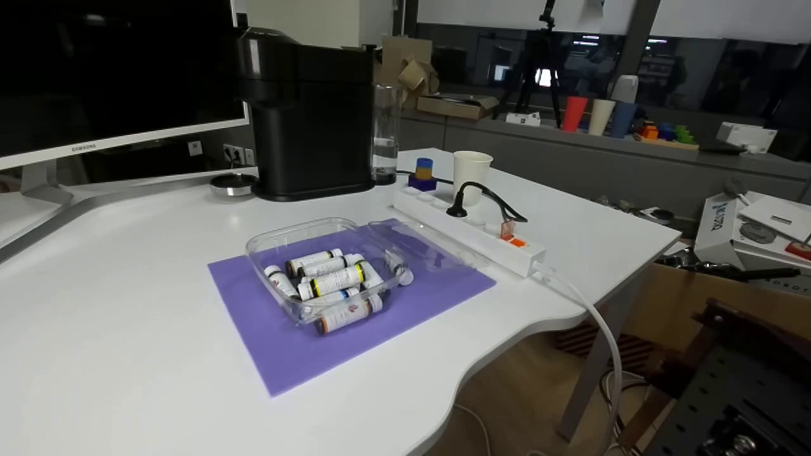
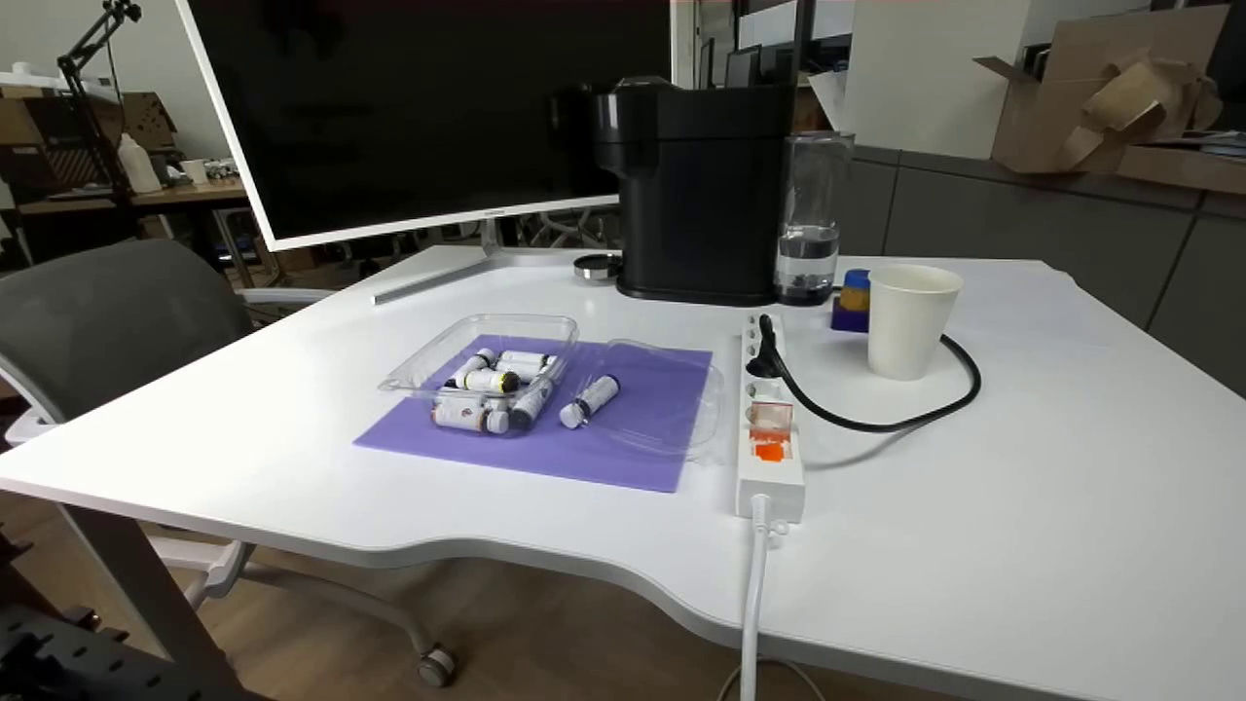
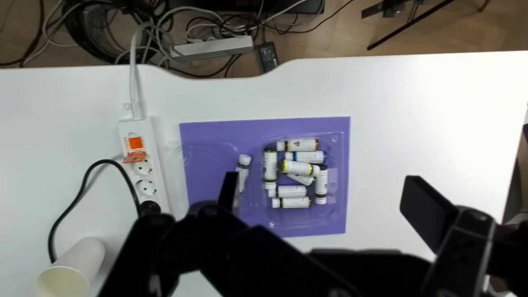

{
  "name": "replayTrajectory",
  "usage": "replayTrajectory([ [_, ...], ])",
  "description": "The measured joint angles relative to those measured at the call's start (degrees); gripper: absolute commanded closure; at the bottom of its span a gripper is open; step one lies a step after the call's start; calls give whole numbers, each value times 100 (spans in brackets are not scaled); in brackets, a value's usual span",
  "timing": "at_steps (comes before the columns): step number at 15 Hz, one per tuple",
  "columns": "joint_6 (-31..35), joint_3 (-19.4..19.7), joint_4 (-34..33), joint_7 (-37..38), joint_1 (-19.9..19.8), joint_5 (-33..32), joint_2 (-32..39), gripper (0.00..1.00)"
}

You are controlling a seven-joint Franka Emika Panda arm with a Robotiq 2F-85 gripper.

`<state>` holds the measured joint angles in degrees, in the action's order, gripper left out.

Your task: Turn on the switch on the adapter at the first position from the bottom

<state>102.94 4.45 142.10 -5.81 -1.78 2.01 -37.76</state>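
A white power strip (image 3: 153,169), cover (image 3: 135,156) raised at its orange switch (image 3: 135,142), is seen just beside a purple mat (image 3: 231,130). The gripper (image 3: 319,189) is shown with its 2 fingers wide apart.

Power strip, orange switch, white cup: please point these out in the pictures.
Power strip (image 1: 466,233), in an exterior view: the middle of its long side face.
Orange switch (image 3: 135,143), in the wrist view: the middle of its top face.
White cup (image 2: 909,331), in an exterior view: its outer side, about halfway down.
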Motion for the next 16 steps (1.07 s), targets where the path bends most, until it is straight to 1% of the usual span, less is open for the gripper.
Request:
replayTrajectory([
  [4,713,444,314,-665,-357,-626,387,0],
  [6,1271,668,472,-924,-527,-909,623,0],
  [9,2283,969,684,-1116,-804,-1227,1115,0],
  [11,2962,1161,783,-1204,-940,-1228,1559,0],
  [13,3468,1340,815,-1257,-1013,-1179,2088,0],
  [16,3692,1449,769,-1259,-1071,-949,2779,0],
])
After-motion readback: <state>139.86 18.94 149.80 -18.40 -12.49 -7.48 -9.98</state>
